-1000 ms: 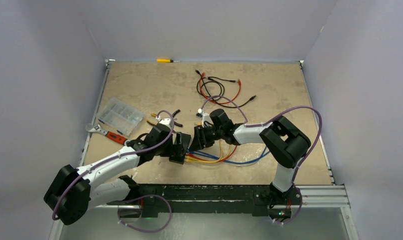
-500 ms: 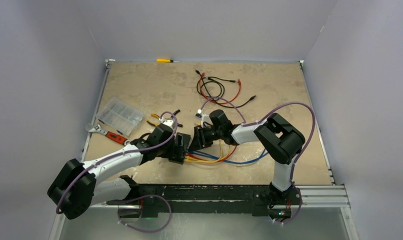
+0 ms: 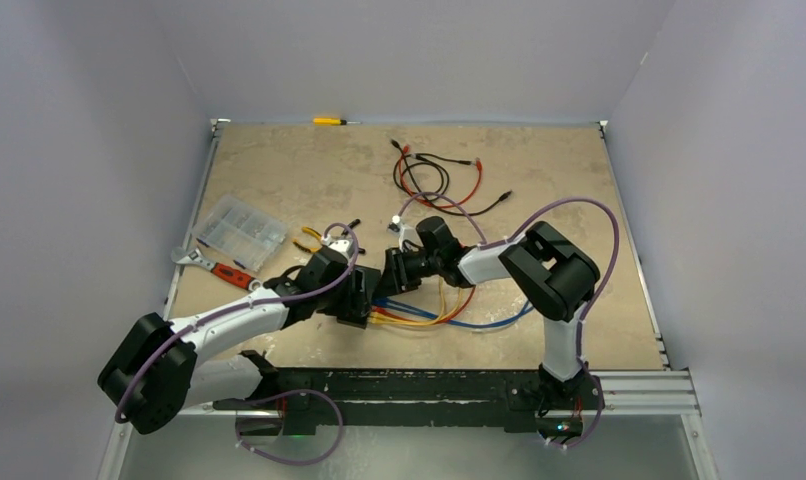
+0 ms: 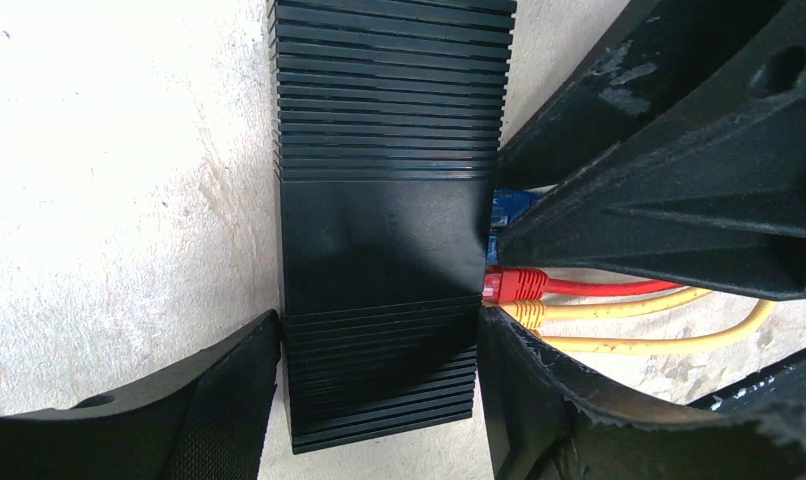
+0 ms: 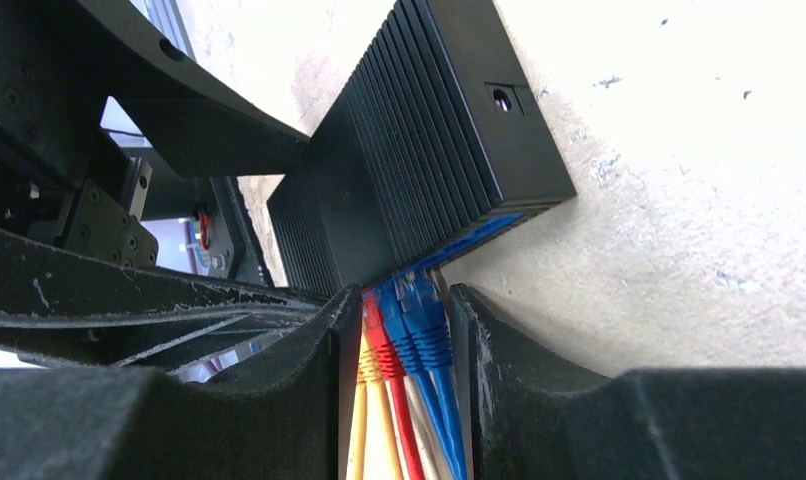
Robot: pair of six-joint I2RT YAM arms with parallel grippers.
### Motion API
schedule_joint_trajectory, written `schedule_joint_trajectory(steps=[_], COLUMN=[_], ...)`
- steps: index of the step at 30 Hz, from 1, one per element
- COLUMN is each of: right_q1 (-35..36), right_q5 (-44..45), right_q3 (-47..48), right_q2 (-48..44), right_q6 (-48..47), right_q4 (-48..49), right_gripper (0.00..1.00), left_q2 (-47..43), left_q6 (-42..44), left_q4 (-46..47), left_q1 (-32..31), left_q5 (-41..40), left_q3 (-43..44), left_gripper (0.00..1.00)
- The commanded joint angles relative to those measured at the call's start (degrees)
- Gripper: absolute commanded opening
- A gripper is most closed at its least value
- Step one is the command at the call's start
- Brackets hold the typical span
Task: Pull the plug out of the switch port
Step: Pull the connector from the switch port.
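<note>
The switch (image 4: 384, 230), a flat black ribbed box, lies on the table near the front middle (image 3: 367, 290). My left gripper (image 4: 379, 340) has a finger pressed against each long side of its near end. Red (image 4: 514, 284), yellow (image 4: 524, 313) and blue (image 4: 504, 205) plugs sit in its port face. My right gripper (image 5: 404, 310) comes in from the cable side. Its fingers (image 5: 499, 350) are closed in around the red plug (image 5: 376, 330) and two blue plugs (image 5: 424, 320) right at the switch (image 5: 419, 130). The yellow plugs run under its left finger.
The plugged cables (image 3: 449, 315) loop off to the right. A clear compartment box (image 3: 241, 230), a red-handled wrench (image 3: 219, 268) and pliers (image 3: 317, 240) lie at the left. Black and red test leads (image 3: 434, 175) and a yellow screwdriver (image 3: 329, 121) lie farther back.
Both grippers have narrowed: the left onto the switch's sides, the right around the plugs. The right arm's elbow has shifted left. The switch has not moved.
</note>
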Motion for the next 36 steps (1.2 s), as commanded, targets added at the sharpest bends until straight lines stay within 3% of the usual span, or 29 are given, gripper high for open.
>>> schedule_joint_trajectory(steps=[1,11,15,18,27,36], right_q1=[-0.1,-0.1,-0.9,-2.1,-3.5,-3.5], right_q5=[1.7,0.0,-0.8,-3.0,-4.4,-5.0], right_q3=[1.5,1.1,-0.7,-2.5,-4.6,-2.0], right_q2=[2.4,3.2,2.7,2.7,3.8,6.4], right_q6=[-1.0,-1.2,-0.9,-0.2,-0.5,-0.2], right_q4=[-0.2,0.3,1.7,4.0,6.1,6.8], right_gripper=[0.41,0.37,0.53,0.57,0.43,0.43], left_q2=[0.7,1.8,2.5,2.6,2.6,2.7], left_q6=[0.8,0.6,0.7,0.7,0.6,0.6], left_q4=[0.6,0.4,0.2,0.3,0.1,0.0], left_q1=[-0.4,-0.4,-0.4,-0.4,-0.4,-0.4], left_q5=[0.2,-1.3,-1.5,-1.6,-1.9,-1.8], left_q3=[-1.2,-0.9,-0.5,-0.5,-0.3,-0.3], left_gripper=[0.35,0.12,0.09,0.08,0.06,0.04])
